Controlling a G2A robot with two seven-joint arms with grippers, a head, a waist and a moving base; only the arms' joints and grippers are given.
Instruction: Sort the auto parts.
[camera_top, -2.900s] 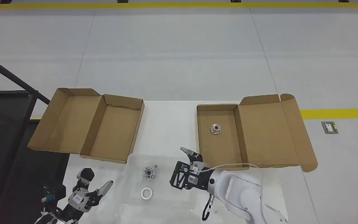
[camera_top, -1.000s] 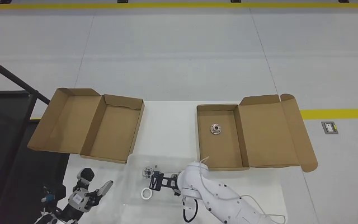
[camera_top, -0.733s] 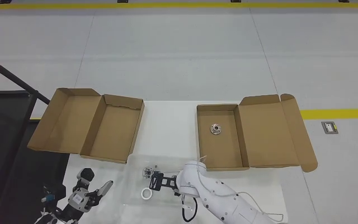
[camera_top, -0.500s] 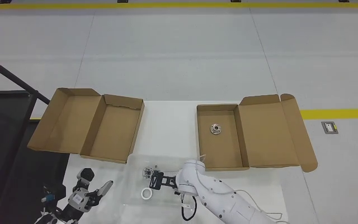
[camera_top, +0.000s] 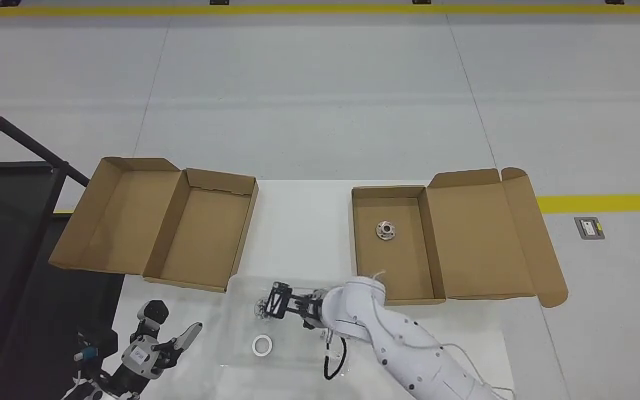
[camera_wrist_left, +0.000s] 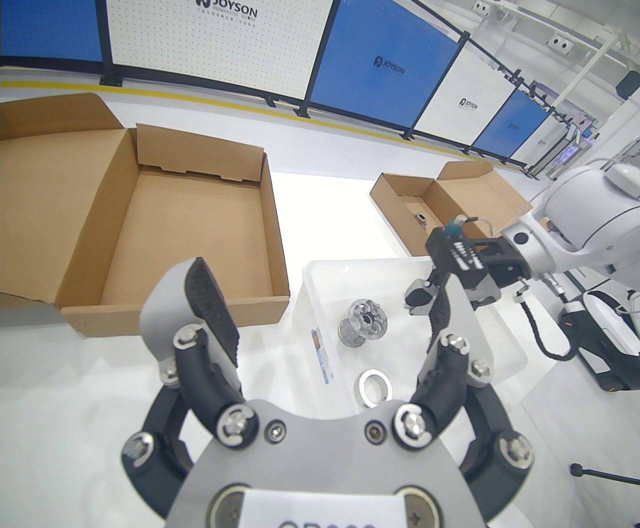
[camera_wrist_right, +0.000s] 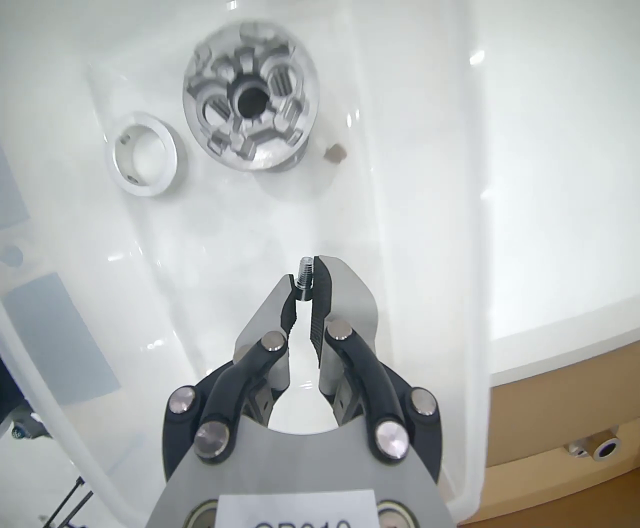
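The right tool (camera_wrist_right: 304, 286) is closed narrow on a small silver threaded stud (camera_wrist_right: 303, 277), which is pinched between the fingertips with its threaded end protruding. This tool sits inside the walls of the clear plastic bin (camera_wrist_right: 430, 165). Whether the stud touches the bin floor cannot be determined.

On the bin floor lies a grey cast-metal hub with a central bore (camera_wrist_right: 250, 117). A flat silver metal ring (camera_wrist_right: 141, 153) lies just beside it, and a small brown piece (camera_wrist_right: 335, 153) lies near its other side.

The left tool (camera_wrist_left: 320, 295) is spread wide and holds nothing. It is positioned over the white counter (camera_top: 300, 215), near the bin.

An open brown cardboard box (camera_top: 200, 240) stands on the counter beyond the bin to the left. A second open brown cardboard box (camera_top: 400, 265) stands to the right and contains one round metal part (camera_top: 385, 229).
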